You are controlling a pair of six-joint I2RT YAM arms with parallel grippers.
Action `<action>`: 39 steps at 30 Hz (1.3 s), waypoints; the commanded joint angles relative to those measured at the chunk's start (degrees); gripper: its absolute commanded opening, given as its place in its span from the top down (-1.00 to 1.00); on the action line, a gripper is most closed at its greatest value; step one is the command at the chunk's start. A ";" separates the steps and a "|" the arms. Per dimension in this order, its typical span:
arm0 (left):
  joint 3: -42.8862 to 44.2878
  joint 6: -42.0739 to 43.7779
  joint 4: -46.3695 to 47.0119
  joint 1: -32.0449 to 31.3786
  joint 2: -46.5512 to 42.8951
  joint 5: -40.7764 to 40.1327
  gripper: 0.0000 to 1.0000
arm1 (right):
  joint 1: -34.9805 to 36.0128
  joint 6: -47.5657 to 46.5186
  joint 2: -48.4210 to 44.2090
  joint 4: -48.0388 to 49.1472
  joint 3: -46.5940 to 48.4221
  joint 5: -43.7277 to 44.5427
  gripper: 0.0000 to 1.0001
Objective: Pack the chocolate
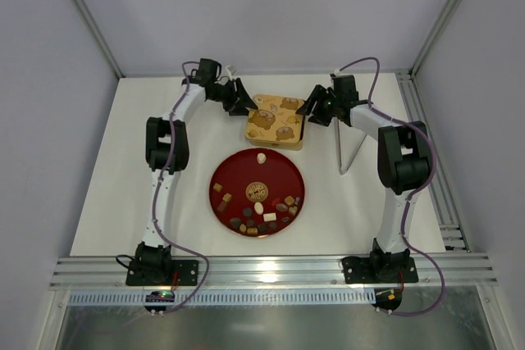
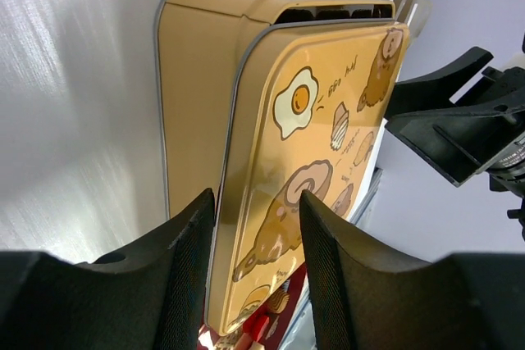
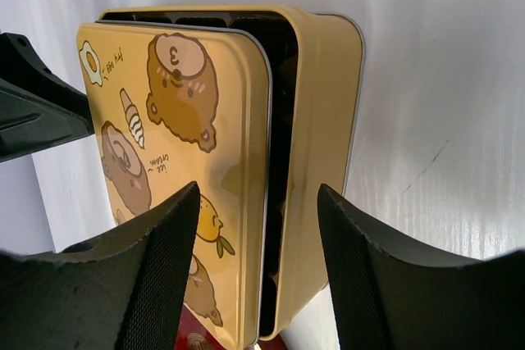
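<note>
The chocolate [image 1: 264, 215], several small brown and cream pieces, lies on a round red plate [image 1: 220, 171] at the table's middle. Behind it stands the gold tin [image 1: 300, 138] with a bear-printed lid [image 1: 275, 119] lying askew on top, a dark gap showing along its edge. My left gripper [image 1: 243, 104] [image 2: 256, 196] is partly closed, its fingers either side of the lid's [image 2: 320, 145] left edge beside the tin wall [image 2: 197, 79]. My right gripper [image 1: 313, 108] [image 3: 258, 188] is open and straddles both lid [image 3: 189, 120] and tin wall [image 3: 324, 120] on the right.
A thin grey metal stand [image 1: 348, 153] rises just right of the tin, close to the right arm. Aluminium rails [image 1: 435, 161] run along the table's right edge and front. White walls enclose the back and sides.
</note>
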 commanded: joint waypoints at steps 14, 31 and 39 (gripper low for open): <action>3.52 0.37 -2.13 -1.41 -0.72 -6.65 0.03 | 0.60 -1.69 2.62 -0.94 5.05 -0.04 -0.21; 0.89 1.16 -3.88 -3.52 -3.71 -14.03 -0.13 | 1.30 -2.83 5.17 -2.88 9.09 -0.91 -0.07; -3.77 1.34 -3.80 -4.40 -7.22 -17.46 -0.26 | 2.62 -3.80 6.31 -3.14 10.24 -1.79 -0.06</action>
